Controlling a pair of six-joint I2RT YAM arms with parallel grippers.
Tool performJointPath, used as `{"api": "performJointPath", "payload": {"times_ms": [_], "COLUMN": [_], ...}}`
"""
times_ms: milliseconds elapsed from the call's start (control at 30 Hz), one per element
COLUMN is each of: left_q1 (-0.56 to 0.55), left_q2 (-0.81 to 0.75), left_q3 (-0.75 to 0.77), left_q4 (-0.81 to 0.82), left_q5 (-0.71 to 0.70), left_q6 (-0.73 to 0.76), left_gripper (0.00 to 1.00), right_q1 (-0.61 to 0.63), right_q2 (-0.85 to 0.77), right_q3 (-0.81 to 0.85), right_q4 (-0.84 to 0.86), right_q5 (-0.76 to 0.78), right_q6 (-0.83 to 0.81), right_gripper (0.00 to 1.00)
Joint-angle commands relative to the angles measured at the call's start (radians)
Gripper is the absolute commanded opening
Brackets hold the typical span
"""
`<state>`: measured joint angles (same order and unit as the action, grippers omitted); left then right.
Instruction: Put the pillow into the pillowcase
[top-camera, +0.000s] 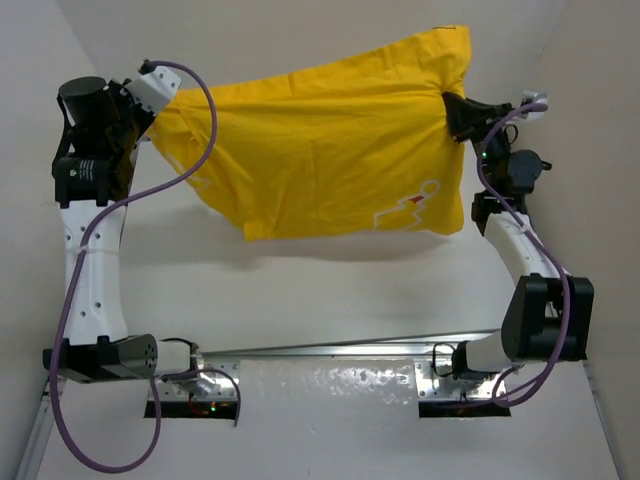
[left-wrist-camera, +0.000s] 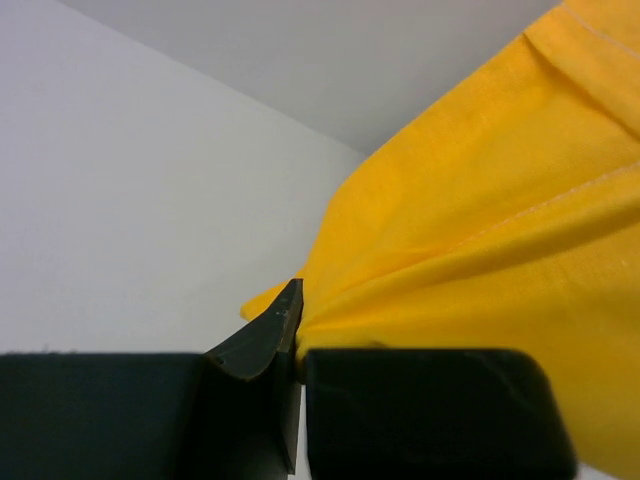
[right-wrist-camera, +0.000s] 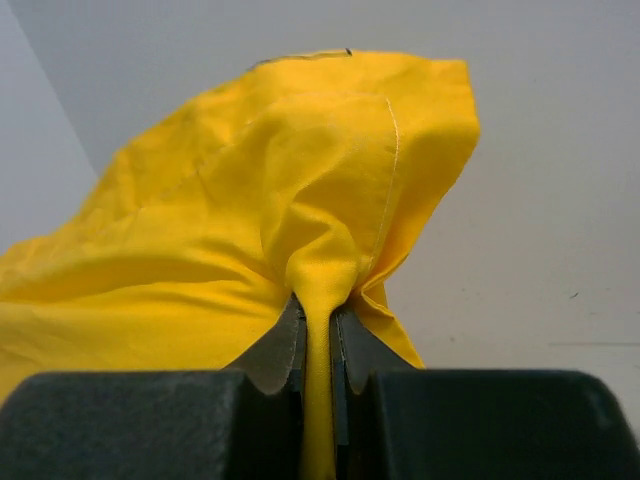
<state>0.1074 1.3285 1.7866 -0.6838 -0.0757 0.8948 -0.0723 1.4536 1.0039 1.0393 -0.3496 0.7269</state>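
Holds pillowcase (top-camera: 320, 160) stretched in the air above surface (top-camera: 330, 290). Grips its left corner with left tool (left-wrist-camera: 297, 335) clamped tight, pinches bunched fold at its right end with right tool (right-wrist-camera: 318, 325), clamped too.

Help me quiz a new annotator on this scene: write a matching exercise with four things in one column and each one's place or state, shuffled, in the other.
Things
1. left gripper
2. right gripper
3. pillowcase
4. white-outlined print

Places or states
A. yellow, stretched between both grippers
B. shut on the pillowcase's right edge, as the top view shows it
C. near the pillowcase's lower right corner in the top view
D. shut on the pillowcase's left corner, as the top view shows it

Pairs: 1-D, 2-B, 3-A, 4-C
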Motion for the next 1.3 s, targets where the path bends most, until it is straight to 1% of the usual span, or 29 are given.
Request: {"api": "performJointPath", "payload": {"times_ms": [0, 200, 300, 367, 400, 433, 467, 500, 567, 600, 667, 700, 733, 767, 800, 833, 867, 900, 933, 967, 1000, 1033, 1067, 1100, 1133, 1167, 1200, 1233, 1267], "left_q1": [0.008, 0.008, 0.008, 0.008, 0.005, 0.003, 0.002, 0.002, 0.002, 0.000, -0.014, -0.029, -0.037, -0.050, -0.055, -0.061, -0.064, -0.066, -0.066, -0.066, -0.069, -0.080, -0.092, -0.097, -0.098, -0.109, -0.123, -0.130, -0.133], "left_q2": [0.005, -0.023, -0.020, 0.017, 0.040, 0.070, 0.139, 0.174, 0.275, 0.308, 0.414, 0.454, 0.530, 0.564, 0.595, 0.629, 0.626, 0.585, 0.542, 0.493, 0.363, 0.289, 0.187, 0.154, 0.121, 0.082, -0.011, -0.065, -0.116], "left_q3": [-0.044, -0.162, -0.200, -0.201, -0.160, -0.129, -0.089, -0.010, 0.068, 0.147, 0.236, 0.349, 0.408, 0.521, 0.572, 0.605, 0.622, 0.602, 0.492, 0.403, 0.295, 0.184, -0.019, -0.082, -0.193, -0.266, -0.355, -0.526, -0.600], "left_q4": [0.038, 0.096, 0.191, 0.268, 0.276, 0.277, 0.276, 0.276, 0.286, 0.288, 0.306, 0.311, 0.328, 0.342, 0.369, 0.383, 0.389, 0.386, 0.382, 0.379, 0.371, 0.365, 0.271, 0.191, 0.099, 0.014, -0.120, -0.188, -0.259], "left_q5": [-0.088, -0.125, -0.194, -0.231, -0.239, -0.249, -0.272, -0.283, -0.302, -0.300, -0.324, -0.340, -0.386, -0.407, -0.444, -0.453, -0.446, -0.405, -0.366, -0.322, -0.205, -0.153, -0.103, -0.095, -0.078, -0.047, -0.006, 0.011, 0.020], "left_q6": [0.113, 0.115, 0.112, 0.118, 0.112, 0.098, 0.058, 0.035, -0.017, -0.026, -0.031, -0.027, -0.017, -0.014, -0.007, -0.005, -0.013, -0.023, -0.046, -0.045, -0.031, 0.046, 0.090, 0.123, 0.133, 0.159, 0.205, 0.235, 0.275], "left_gripper": [0.00, 0.00, 0.00, 0.00, 0.00, 0.00, 0.00, 0.00, 0.00, 0.00, 0.00, 0.00, 0.00, 0.00, 0.00, 0.00, 0.00, 0.00, 0.00, 0.00, 0.00, 0.00, 0.00, 0.00, 0.00, 0.00, 0.01, 0.05, 0.17], "right_q1": [0.003, 0.003, 0.005, 0.005, 0.005, 0.005, 0.005, 0.003, 0.003, 0.006, 0.006, 0.009, 0.012, 0.022, 0.026, 0.031, 0.038, 0.042, 0.043, 0.045, 0.045, 0.045, 0.045, 0.045, 0.045, 0.043, 0.043, 0.045, 0.043], "right_q2": [0.008, 0.037, 0.031, 0.074, 0.099, 0.128, 0.164, 0.248, 0.347, 0.457, 0.572, 0.678, 0.720, 0.749, 0.761, 0.742, 0.707, 0.608, 0.547, 0.484, 0.422, 0.292, 0.231, 0.117, 0.063, 0.012, -0.040, -0.150, -0.206], "right_q3": [-0.053, -0.073, -0.061, 0.027, 0.073, 0.178, 0.237, 0.360, 0.508, 0.682, 0.870, 1.054, 1.134, 1.239, 1.248, 1.227, 1.099, 0.996, 0.887, 0.635, 0.495, 0.364, 0.097, -0.035, -0.150, -0.374, -0.477, -0.563, -0.693], "right_q4": [0.064, 0.123, 0.123, 0.085, 0.062, 0.036, -0.002, -0.021, -0.098, -0.128, -0.197, -0.208, -0.231, -0.235, -0.222, -0.179, -0.132, -0.084, 0.023, 0.075, 0.117, 0.180, 0.211, 0.281, 0.318, 0.364, 0.434, 0.455, 0.461], "right_q5": [-0.017, -0.057, -0.052, -0.055, -0.057, -0.057, -0.049, -0.045, -0.043, -0.043, -0.042, -0.034, -0.029, -0.022, -0.026, -0.032, -0.069, -0.090, -0.116, -0.143, -0.176, -0.177, -0.161, -0.144, -0.129, -0.112, -0.057, -0.027, -0.002], "right_q6": [-0.006, 0.055, 0.052, 0.051, 0.054, 0.055, 0.068, 0.077, 0.114, 0.132, 0.201, 0.219, 0.238, 0.230, 0.198, 0.180, 0.160, 0.116, 0.092, 0.065, 0.002, -0.023, -0.058, -0.063, -0.060, -0.054, -0.020, -0.005, 0.014], "right_gripper": [0.00, 0.00, 0.00, 0.00, 0.00, 0.00, 0.00, 0.00, 0.00, 0.00, 0.00, 0.00, 0.00, 0.00, 0.00, 0.00, 0.00, 0.00, 0.00, 0.00, 0.03, 0.10, 0.27, 0.41, 0.56, 0.76, 0.81, 0.84, 0.88]}}
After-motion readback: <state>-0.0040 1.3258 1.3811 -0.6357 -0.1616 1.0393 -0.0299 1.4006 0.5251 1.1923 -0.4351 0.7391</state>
